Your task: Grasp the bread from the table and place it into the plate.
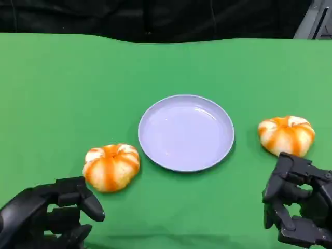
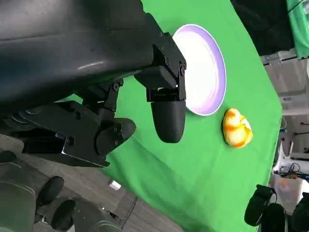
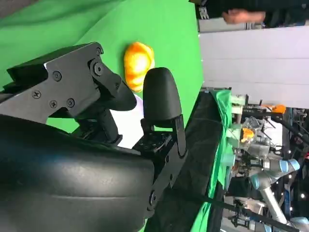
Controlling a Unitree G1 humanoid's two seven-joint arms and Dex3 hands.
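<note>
A pale lilac plate (image 1: 185,132) sits empty at the middle of the green table. One round orange-and-white bread (image 1: 111,166) lies left of the plate, just beyond my left hand (image 1: 46,215). A second bread (image 1: 287,135) lies right of the plate, just beyond my right hand (image 1: 298,207). Both hands hold nothing, and their fingers are apart and loosely bent. The left wrist view shows the plate (image 2: 205,67) and a bread (image 2: 236,128) past my left hand (image 2: 166,106). In the right wrist view a bread (image 3: 138,58) lies past my fingers (image 3: 161,94).
The green cloth (image 1: 62,93) covers the table, with a dark backdrop behind its far edge. Lab equipment and a person's hand (image 3: 244,15) stand beyond the table in the right wrist view. The floor (image 2: 125,208) lies below the table's near edge.
</note>
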